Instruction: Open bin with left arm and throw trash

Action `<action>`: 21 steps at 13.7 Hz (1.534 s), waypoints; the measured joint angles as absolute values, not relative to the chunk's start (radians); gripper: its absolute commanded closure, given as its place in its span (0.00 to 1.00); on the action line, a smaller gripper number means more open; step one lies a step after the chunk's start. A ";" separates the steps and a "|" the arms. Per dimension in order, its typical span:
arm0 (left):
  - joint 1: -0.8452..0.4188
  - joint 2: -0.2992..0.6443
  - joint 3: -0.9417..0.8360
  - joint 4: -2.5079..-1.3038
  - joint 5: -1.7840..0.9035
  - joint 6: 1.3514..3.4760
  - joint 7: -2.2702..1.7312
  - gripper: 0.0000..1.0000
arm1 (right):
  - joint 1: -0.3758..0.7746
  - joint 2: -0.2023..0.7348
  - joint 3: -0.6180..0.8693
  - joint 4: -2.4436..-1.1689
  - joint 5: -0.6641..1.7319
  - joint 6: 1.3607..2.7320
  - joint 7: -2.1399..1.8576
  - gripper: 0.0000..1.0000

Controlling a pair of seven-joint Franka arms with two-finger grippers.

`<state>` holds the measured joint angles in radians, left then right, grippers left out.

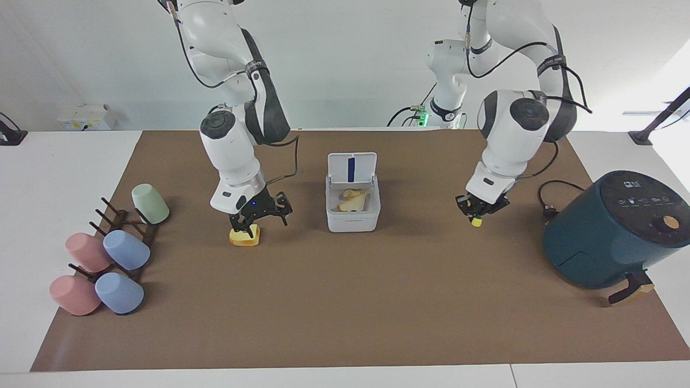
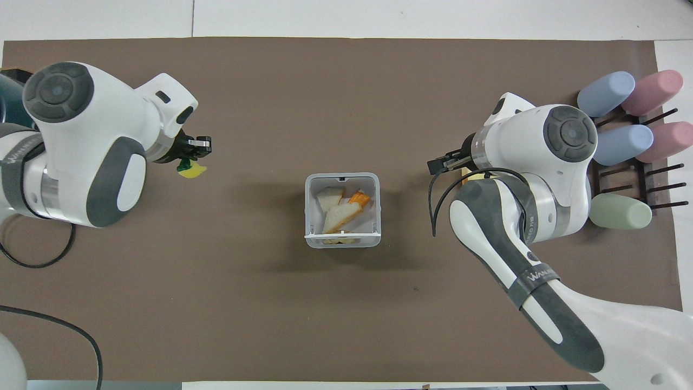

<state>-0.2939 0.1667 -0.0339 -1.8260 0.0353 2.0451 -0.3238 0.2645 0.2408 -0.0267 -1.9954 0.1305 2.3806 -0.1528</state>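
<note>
The white bin [image 1: 353, 222] stands open mid-table with its lid [image 1: 352, 168] upright. A pale wedge [image 1: 353, 200] and an orange-edged scrap lie inside; the overhead view shows them in the bin [image 2: 309, 211] too. My right gripper [image 1: 261, 218] is open, low over the yellow orange-edged slice [image 1: 244, 237], which lies on the mat toward the right arm's end. My left gripper [image 1: 478, 207] is shut on the yellow-and-green piece [image 1: 476, 221] and holds it in the air between the bin and the air fryer. In the overhead view the piece [image 2: 190, 171] hangs under the left gripper [image 2: 194, 147].
A dark teal air fryer [image 1: 614, 231] stands at the left arm's end, with its cable [image 1: 550, 207] on the mat beside it. A rack with several pastel cups [image 1: 108, 253] stands at the right arm's end.
</note>
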 measured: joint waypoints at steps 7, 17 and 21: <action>-0.627 0.169 -0.044 -1.830 -0.067 2.175 -0.669 1.00 | 0.219 0.297 -0.022 -2.021 -0.011 2.399 -0.347 0.00; -0.683 0.182 -0.034 -1.851 -0.081 2.229 -0.693 0.00 | 0.189 0.282 -0.024 -2.088 -0.013 2.400 -0.816 0.86; -0.680 0.154 -0.028 -1.849 -0.081 2.121 -0.693 0.00 | 0.185 0.273 -0.024 -2.086 -0.008 2.397 -0.818 1.00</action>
